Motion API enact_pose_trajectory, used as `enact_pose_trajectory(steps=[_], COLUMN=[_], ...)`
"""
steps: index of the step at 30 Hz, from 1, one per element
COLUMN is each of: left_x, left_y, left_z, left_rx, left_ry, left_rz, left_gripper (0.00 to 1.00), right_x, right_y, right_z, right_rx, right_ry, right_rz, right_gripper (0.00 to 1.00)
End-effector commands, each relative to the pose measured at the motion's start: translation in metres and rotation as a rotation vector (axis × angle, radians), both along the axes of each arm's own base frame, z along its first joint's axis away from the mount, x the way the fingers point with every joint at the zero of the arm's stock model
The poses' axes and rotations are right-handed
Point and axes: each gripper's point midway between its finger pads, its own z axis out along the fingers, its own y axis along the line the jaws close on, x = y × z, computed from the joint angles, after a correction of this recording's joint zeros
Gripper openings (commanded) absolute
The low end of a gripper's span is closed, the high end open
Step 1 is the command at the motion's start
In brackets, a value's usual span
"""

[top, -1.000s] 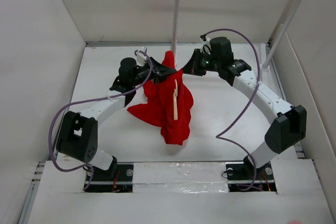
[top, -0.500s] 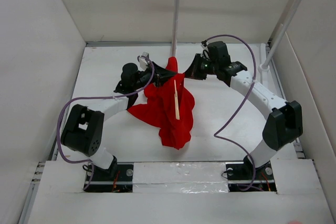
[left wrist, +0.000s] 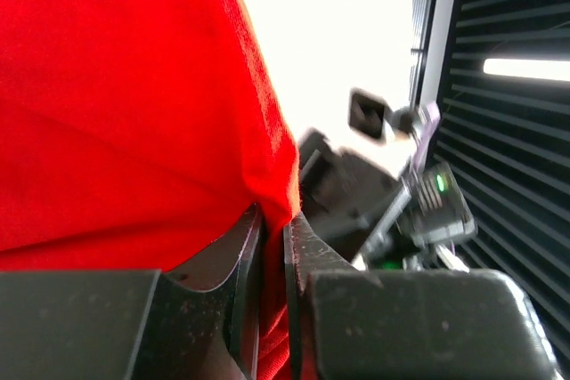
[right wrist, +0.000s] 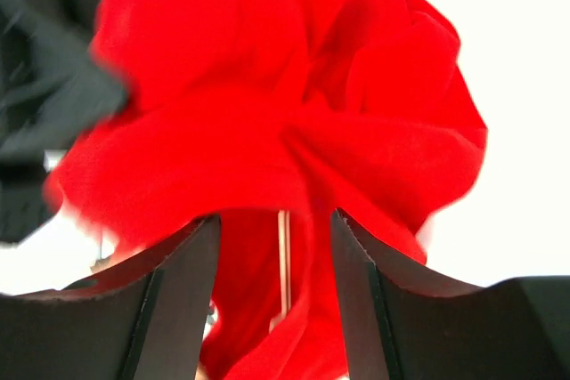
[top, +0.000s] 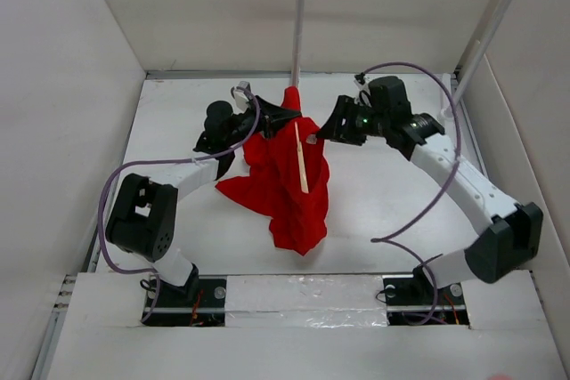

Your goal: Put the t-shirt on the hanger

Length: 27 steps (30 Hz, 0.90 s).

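Now | left gripper (left wrist: pixel 272 224) clamped on t-shirt (top: pixel 289 198) top edge | right gripper (right wrist: pixel 274 220) jaws apart, at the cloth | t-shirt bunched mid-table (top: pixel 392 211) | hanger (top: pixel 301 159) across its front

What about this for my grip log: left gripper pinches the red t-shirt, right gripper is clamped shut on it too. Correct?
No. The left gripper pinches the t-shirt, but the right gripper is open, not clamped: the right wrist view shows its jaws apart.

Robot lab: white panel walls (top: pixel 71 60), arm bases (top: pixel 183 295) bolted to table (top: pixel 205 238).
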Motion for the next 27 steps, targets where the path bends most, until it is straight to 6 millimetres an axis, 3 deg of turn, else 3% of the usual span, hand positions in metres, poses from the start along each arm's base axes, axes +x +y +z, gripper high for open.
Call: enact_pose_trajectory(steps=[1,3,4,6,7,10,12,13,16,27], left_x=[0.006,0.008,0.009,0.011,0.011,0.012,0.012,0.012,0.011,0.007], left_y=[0.005,0.005,0.005,0.004,0.004,0.005,0.005,0.005,0.006,0.007], left_z=[0.041,0.038,0.038,0.036,0.035,0.036,0.037,0.037,0.036,0.04], left_rx=[-0.04,-0.028,-0.021,-0.012,-0.011,-0.009,-0.005,-0.001,0.009,0.008], left_ry=[-0.106,-0.104,-0.106,-0.103,-0.103,-0.104,-0.105,-0.106,-0.106,-0.121], left_rz=[0.027,0.036,0.039,0.043,0.046,0.051,0.056,0.056,0.061,0.051], left_gripper=[0.0,0.0,0.0,0.0,0.0,0.0,0.0,0.0,0.0,0.0], right_x=[-0.026,-0.04,-0.048,-0.067,-0.075,-0.107,-0.122,-0.128,-0.141,-0.141], right_y=[-0.019,-0.02,-0.021,-0.015,-0.011,0.009,0.018,0.022,0.035,0.045], right_z=[0.037,0.033,0.038,0.028,0.026,0.023,0.016,0.015,0.01,-0.026], right_rx=[-0.018,-0.038,-0.033,-0.055,-0.061,-0.055,-0.059,-0.059,-0.057,-0.092], right_ry=[-0.121,-0.14,-0.163,-0.151,-0.153,-0.164,-0.155,-0.155,-0.169,-0.141], right_rz=[-0.018,0.01,0.019,0.082,0.122,0.255,0.336,0.367,0.432,0.496], right_gripper=[0.54,0.46,0.24,0.04,0.0,0.02,0.17,0.34,0.49,0.46])
